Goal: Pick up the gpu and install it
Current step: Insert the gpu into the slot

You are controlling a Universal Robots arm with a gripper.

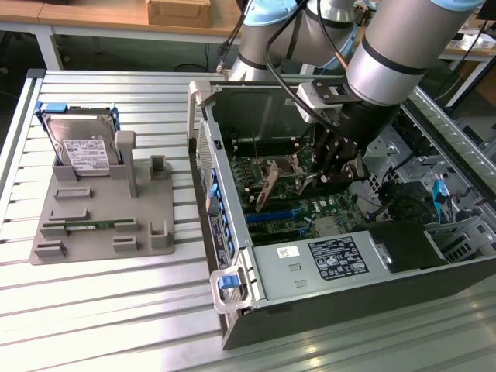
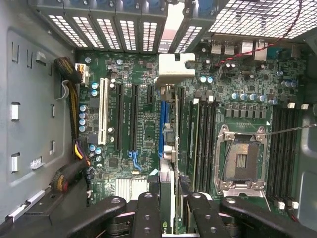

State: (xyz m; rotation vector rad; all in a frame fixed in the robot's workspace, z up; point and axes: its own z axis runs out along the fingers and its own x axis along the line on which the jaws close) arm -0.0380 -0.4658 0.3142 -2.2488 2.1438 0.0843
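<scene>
Silver-grey arm (image 1: pixel 403 46); pale-blue joint caps (image 1: pixel 267 9); black hand (image 2: pixel 171 203).

on the slatted table (image 1: pixel 101 310) a holder tray (image 1: pixel 101 205) lies at the exterior view's left, with an open computer case (image 1: pixel 203 139) just beside it at the right. a hard drive (image 1: pixel 81 147) stands in the tray's far corner and a memory stick (image 1: pixel 97 225) lies nearer the front. inside the case the gpu (image 1: pixel 267 184) stands on edge over the motherboard (image 1: pixel 310 213), clasped in the gripper (image 1: pixel 314 177), between the expansion slots (image 2: pixel 121 119) and the cpu socket (image 2: pixel 241 161). a power supply (image 1: pixel 325 260) sits at the case's near end.
</scene>
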